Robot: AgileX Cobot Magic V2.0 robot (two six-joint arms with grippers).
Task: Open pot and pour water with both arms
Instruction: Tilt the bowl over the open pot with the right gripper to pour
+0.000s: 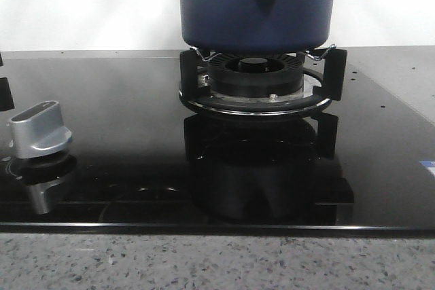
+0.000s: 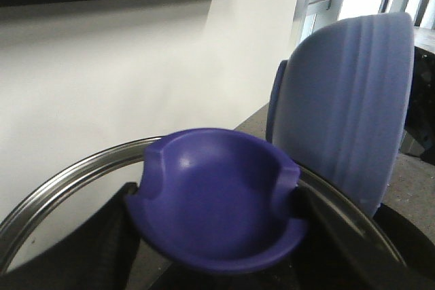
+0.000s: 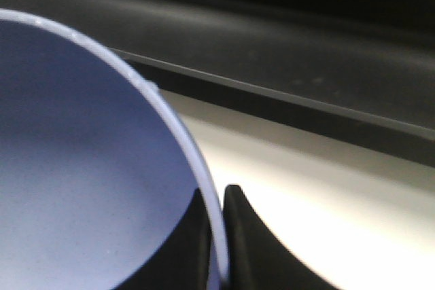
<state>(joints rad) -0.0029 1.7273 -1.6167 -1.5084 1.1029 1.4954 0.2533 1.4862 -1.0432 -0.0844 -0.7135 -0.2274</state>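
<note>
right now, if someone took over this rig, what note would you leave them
Left gripper: shut on the lid knob, lid held up, off the pot.
Right gripper: shut on the rim of the light-blue bowl, which also shows beside the lid in the left wrist view.
Pot: sitting on the burner of the black stove; its top is out of frame.
Done: the lid seems lifted and the bowl picked up.
Left: pour the bowl's water into the pot. I can't see any water in the bowl from here.
</note>
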